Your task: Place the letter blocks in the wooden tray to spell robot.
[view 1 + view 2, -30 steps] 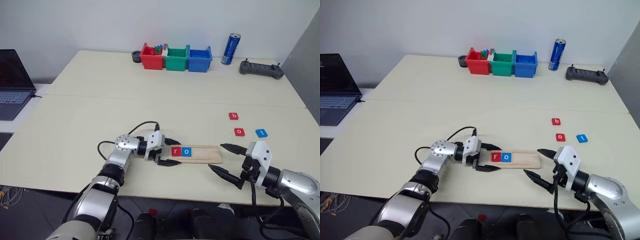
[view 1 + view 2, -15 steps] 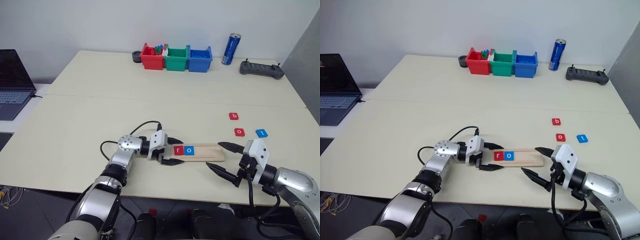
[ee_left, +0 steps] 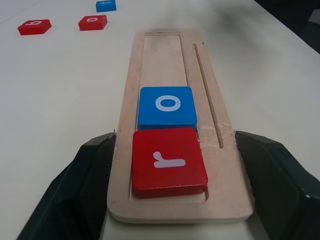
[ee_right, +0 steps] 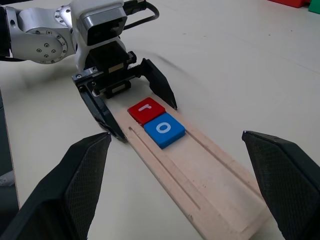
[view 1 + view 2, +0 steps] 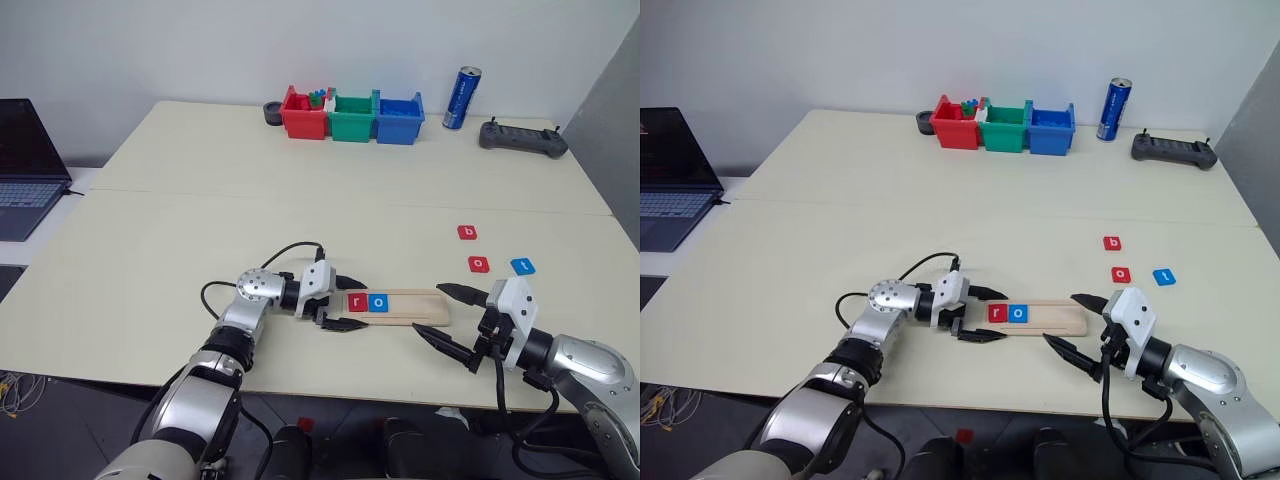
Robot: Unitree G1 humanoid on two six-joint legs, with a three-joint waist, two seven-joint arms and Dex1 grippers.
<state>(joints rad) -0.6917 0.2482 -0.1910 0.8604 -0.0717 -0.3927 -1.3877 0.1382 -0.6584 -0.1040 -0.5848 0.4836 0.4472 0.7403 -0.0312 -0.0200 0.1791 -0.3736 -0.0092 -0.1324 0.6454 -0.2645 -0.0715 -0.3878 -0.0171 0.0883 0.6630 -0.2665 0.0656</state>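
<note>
**Two letters sit in the tray, three wait on the table**

We see the wooden tray [image 5: 398, 305] lying flat near the front edge of the table [image 5: 200, 230], a bit right of the middle. Two letter blocks sit in its groove at the left end. The red "r" block [image 5: 357, 302] is first, and the blue "o" block [image 5: 377, 302] touches it on the right. The other part of the groove is bare wood.

Our left gripper [image 5: 346, 303] is at the left end of the tray. Its two black fingers [image 3: 85, 170] are at the two long sides of the tray, and they are opening to let go of it.

Our right gripper [image 5: 444, 317] is at the right end of the tray. Its fingers are spread wide apart, one on each side of that end, and it holds nothing.

Three more blocks lie on the table towards the right edge, well apart from the tray. They are the red "b" block [image 5: 467, 232], the red "o" block [image 5: 480, 264] and the blue "t" block [image 5: 523, 266].
</note>
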